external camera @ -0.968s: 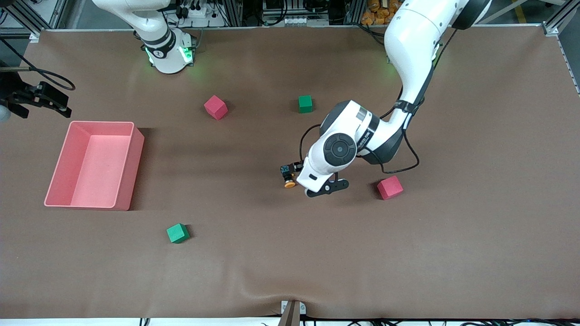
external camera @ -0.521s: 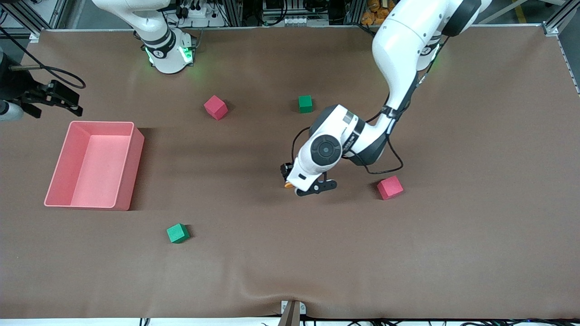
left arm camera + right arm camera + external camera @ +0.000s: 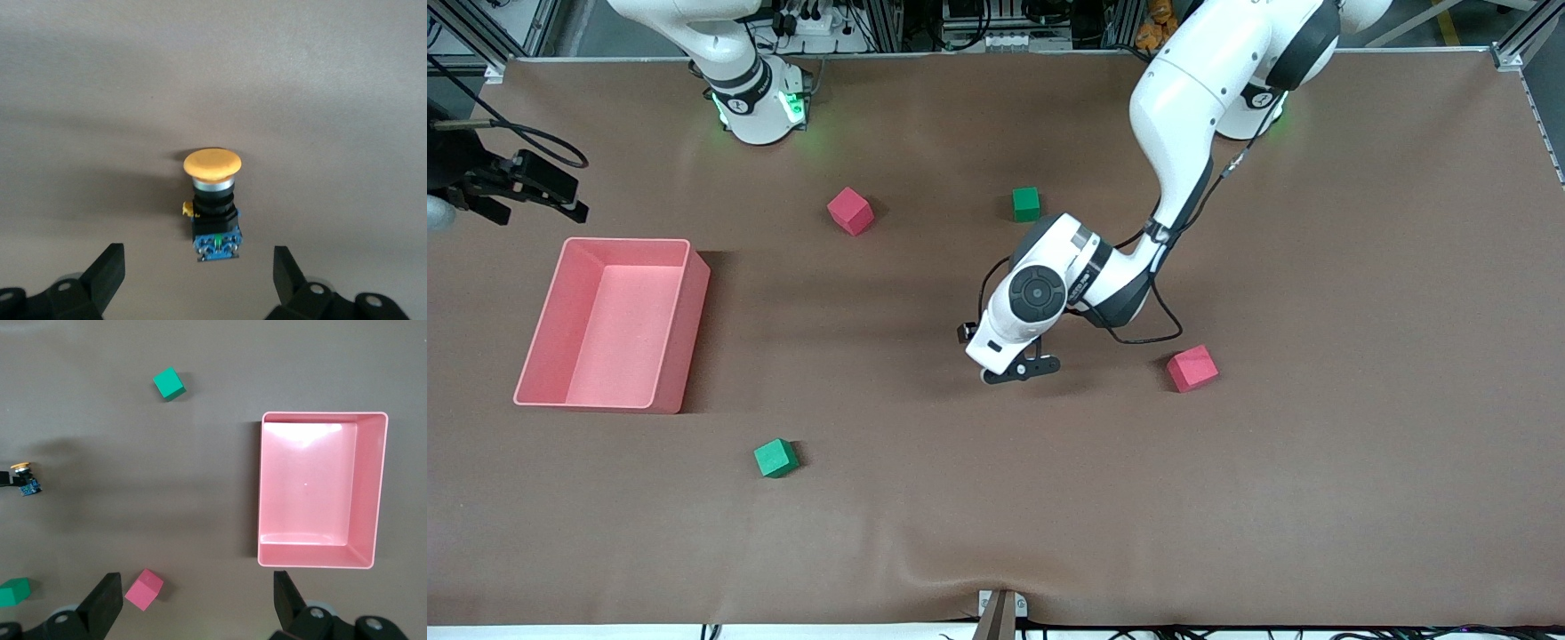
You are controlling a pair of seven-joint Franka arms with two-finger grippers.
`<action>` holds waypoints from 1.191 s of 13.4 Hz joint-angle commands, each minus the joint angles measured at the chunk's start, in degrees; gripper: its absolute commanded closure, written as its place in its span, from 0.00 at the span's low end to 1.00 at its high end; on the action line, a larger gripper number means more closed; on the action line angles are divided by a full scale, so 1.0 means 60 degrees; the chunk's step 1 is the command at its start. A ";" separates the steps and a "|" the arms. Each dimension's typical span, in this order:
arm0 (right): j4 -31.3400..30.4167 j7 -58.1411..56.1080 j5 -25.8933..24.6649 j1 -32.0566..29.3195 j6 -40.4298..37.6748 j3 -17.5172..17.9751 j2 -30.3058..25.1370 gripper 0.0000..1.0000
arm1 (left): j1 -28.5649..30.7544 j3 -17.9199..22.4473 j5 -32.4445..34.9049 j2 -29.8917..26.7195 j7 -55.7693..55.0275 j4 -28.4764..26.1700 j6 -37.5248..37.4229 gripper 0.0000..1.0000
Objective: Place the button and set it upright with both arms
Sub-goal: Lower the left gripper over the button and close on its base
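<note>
**Button on its side under the left gripper**

The button [image 3: 212,207] lies on its side on the brown table [image 3: 996,498], about mid-table. Its round orange cap and black body are plain in the left wrist view, with the bluish terminal end nearest the gripper. In the front view it is hidden beneath the left arm's wrist. The right wrist view shows it small at the edge of the picture [image 3: 25,480].

The left gripper [image 3: 199,277] hangs directly over the button with its two black fingers [image 3: 107,270] spread wide, one on each side of the terminal end and clear of it. Nothing is gripped. The left arm [image 3: 1183,116] reaches in from its base down to mid-table.

The right gripper [image 3: 198,600] is up over the right arm's end of the table, above the pink bin [image 3: 609,324], its fingers likewise apart and holding nothing. The right arm [image 3: 720,44] waits there.

Around the button sit four foam cubes. A red cube [image 3: 1192,368] lies near the left gripper, toward the left arm's end of the table. A green cube [image 3: 1026,204] and another red cube [image 3: 850,211] lie farther from the front camera. A second green cube [image 3: 775,458] lies nearer to the front camera, between the bin and the button but well apart from both.
</note>
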 commanded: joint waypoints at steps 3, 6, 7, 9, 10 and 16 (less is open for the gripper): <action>0.0361 0.0090 0.0151 -0.0234 -0.0453 -0.0032 0.0047 0.00 | -0.0104 0.0136 -0.0148 0.0496 0.0229 0.0554 0.0033 0.15; 0.0478 0.0164 0.0210 -0.0220 -0.0351 -0.0018 0.0047 0.00 | -0.0103 0.0122 -0.0163 0.0613 0.0258 0.0569 0.0062 0.19; 0.0522 0.0164 0.0225 -0.0220 -0.0351 -0.0018 0.0047 0.00 | -0.0103 0.0122 -0.0163 0.0628 0.0258 0.0612 0.0076 0.19; 0.0522 0.0149 0.0138 -0.0263 -0.0409 -0.0061 0.0047 0.00 | -0.0089 0.0107 -0.0178 0.0657 0.0273 0.0627 0.0178 0.21; 0.0522 0.0135 0.0108 -0.0409 -0.0410 -0.0062 0.0047 0.00 | -0.0074 0.0078 -0.0192 0.0686 0.0273 0.0613 0.0237 0.22; 0.0522 0.0105 0.0196 -0.0806 -0.0293 -0.0018 0.0047 0.00 | -0.0074 0.0034 -0.0456 0.0730 0.0361 0.0627 0.0384 0.30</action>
